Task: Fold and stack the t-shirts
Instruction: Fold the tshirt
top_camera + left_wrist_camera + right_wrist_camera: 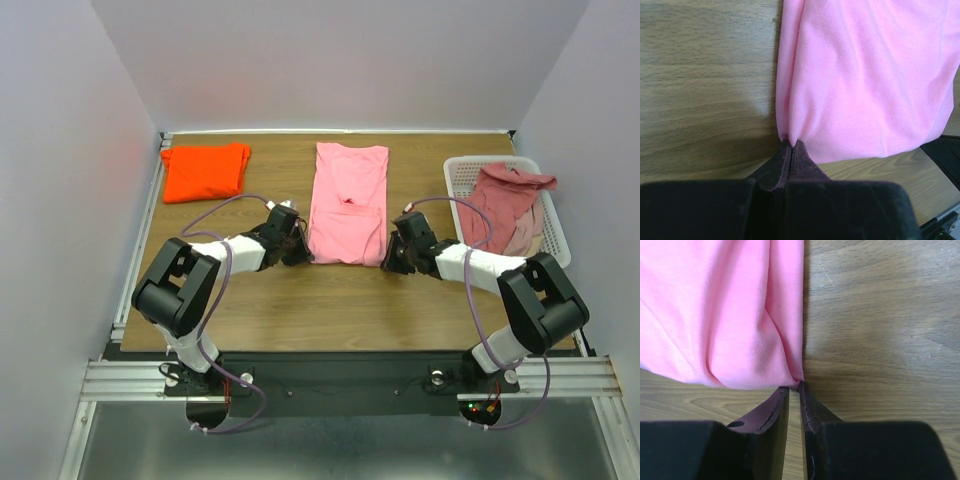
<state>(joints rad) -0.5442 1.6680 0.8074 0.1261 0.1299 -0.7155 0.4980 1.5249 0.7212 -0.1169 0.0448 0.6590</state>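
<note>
A brown wood-grain tabletop (300, 300) fills the middle of the overhead view, its grain running from 9 to 3 o'clock. A white plastic mesh basket (455, 185), rectangular with latticed walls, sits on the table at about 2 o'clock, close to the right edge. Plain pale-lavender wall panels (350, 60) enclose the table at 9, 12 and 3 o'clock. At 6 o'clock a flat black plate (340, 370) lies along the near edge, with a ribbed silver aluminium rail (130, 380) to each side, and beyond them a dull grey metal sheet (350, 445).
</note>
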